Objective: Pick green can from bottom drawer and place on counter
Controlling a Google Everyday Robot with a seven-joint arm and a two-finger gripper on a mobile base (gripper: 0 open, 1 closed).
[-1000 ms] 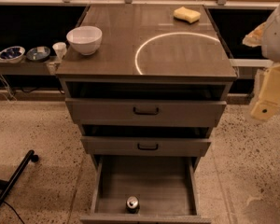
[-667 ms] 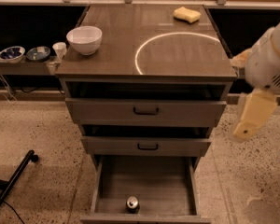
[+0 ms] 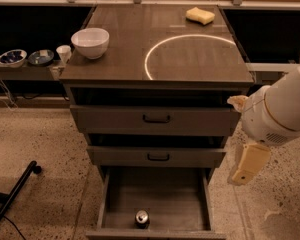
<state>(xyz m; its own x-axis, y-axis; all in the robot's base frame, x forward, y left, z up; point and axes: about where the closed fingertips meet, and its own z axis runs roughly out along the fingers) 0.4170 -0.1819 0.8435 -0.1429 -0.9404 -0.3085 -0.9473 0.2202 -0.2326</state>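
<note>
Floor (image 3: 277, 204) right of open bottom drawer (image 3: 155, 195) lies beneath claw (image 3: 248, 165).

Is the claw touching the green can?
Apart. Camera view: the claw hangs right of the cabinet, well clear of the green can standing in the bottom drawer.

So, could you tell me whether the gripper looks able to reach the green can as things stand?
Probably yes: the bottom drawer is open, the green can stands uncovered near its front, and the gripper hangs off to the right.
</note>
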